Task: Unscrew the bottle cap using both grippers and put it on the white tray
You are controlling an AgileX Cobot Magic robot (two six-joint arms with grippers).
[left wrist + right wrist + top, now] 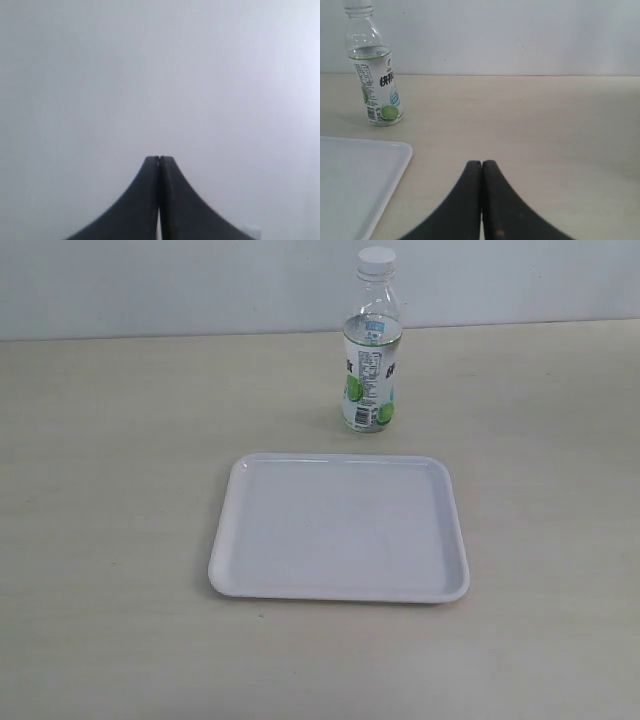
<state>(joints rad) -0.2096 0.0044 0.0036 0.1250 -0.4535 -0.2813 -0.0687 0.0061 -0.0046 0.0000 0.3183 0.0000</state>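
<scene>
The clear bottle (372, 370) with its lime label stands upright on the table behind the white tray (340, 585). Its white ribbed cap (376, 257) sits on the neck. Neither gripper shows in the exterior view. In the right wrist view my right gripper (481, 163) is shut with nothing in it, well above the table, with the bottle (376, 85) far off to one side and a corner of the tray (395, 160) nearer. My left gripper (159, 158) is shut too, facing only a plain pale surface.
A beige table (110, 490) spreads around the tray on all sides. A pale wall (180, 285) runs along the back edge, just behind the bottle.
</scene>
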